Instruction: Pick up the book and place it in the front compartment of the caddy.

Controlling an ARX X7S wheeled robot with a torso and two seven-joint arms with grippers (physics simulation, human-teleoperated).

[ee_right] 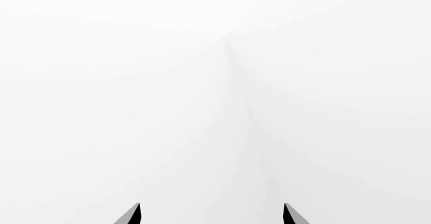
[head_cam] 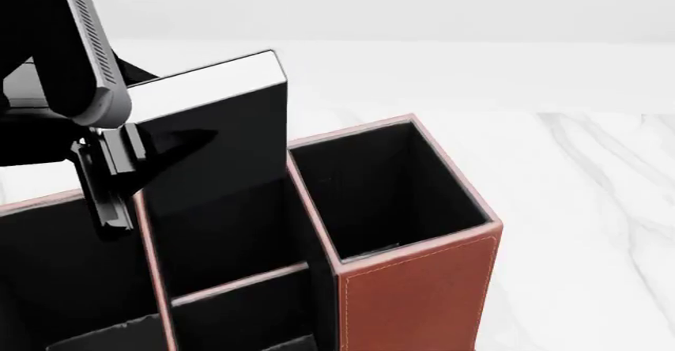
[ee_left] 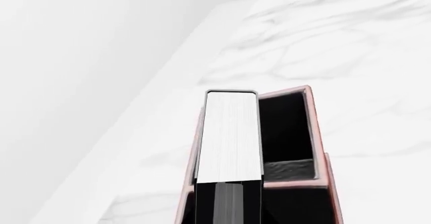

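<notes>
The reddish-brown caddy [head_cam: 422,296] fills the lower part of the head view. The black book [head_cam: 216,141], white page edge up, stands upright with its lower part inside the middle column, in the cell beyond the low cross divider [head_cam: 237,281]; this appears to be the back compartment [head_cam: 227,232]. My left gripper [head_cam: 118,173] is shut on the book's left edge above the caddy wall. In the left wrist view the book's page edge [ee_left: 229,133] rises from my gripper [ee_left: 229,206], beside a black-lined cell [ee_left: 286,128]. My right gripper [ee_right: 212,215] is open and empty, facing blank white.
The caddy's large end cell [head_cam: 385,193] lies right of the book and the other end cell [head_cam: 63,280] lies under my left arm. The white marble table [head_cam: 601,209] extends to the right and behind. A white wall stands at the back.
</notes>
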